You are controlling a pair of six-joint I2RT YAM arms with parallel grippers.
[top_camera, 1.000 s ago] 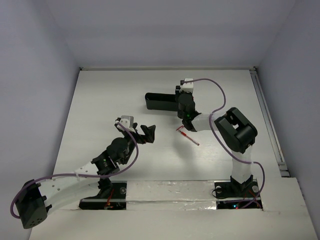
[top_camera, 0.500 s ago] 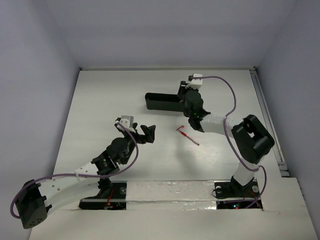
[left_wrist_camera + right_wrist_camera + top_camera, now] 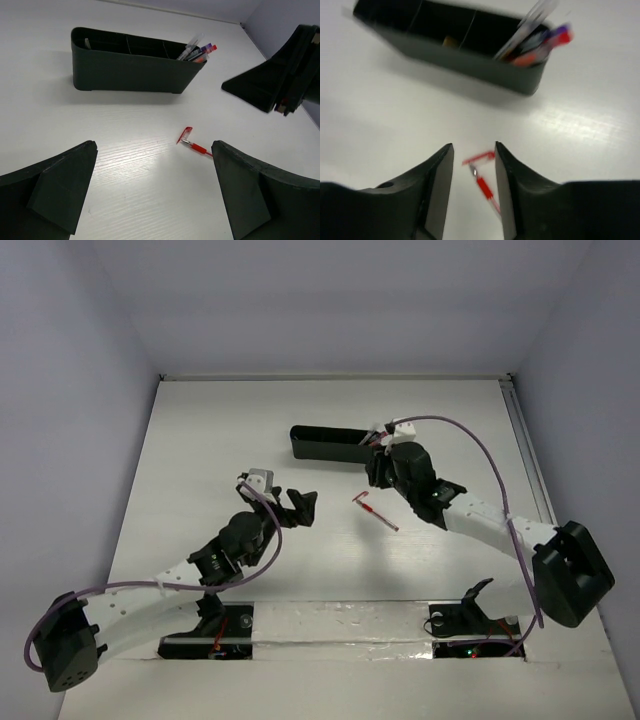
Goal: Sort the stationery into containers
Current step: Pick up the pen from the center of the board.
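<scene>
The long black tray [image 3: 325, 445] lies at the table's middle back. Several pens [image 3: 197, 50] stand out of its right end, also in the right wrist view [image 3: 540, 37]. A small beige block [image 3: 451, 41] shows in a middle compartment. One red pen [image 3: 376, 512] with its cap beside it lies on the table in front of the tray. My right gripper [image 3: 474, 146] is open and empty, above this pen [image 3: 483, 184], which shows between its fingers. My left gripper [image 3: 153, 145] is wide open and empty, left of the pen [image 3: 194, 145]. The scissors are out of view.
The right arm [image 3: 480, 520] stretches from the near right across to the tray's right end, its purple cable [image 3: 480, 445] looping above it. The left arm [image 3: 190, 565] lies along the near left. A rail [image 3: 535, 480] runs down the table's right edge.
The right arm has swung out to the right and stretched, and its gripper has drawn back from over the tray toward the loose red pen. The left gripper has shifted only slightly.
</scene>
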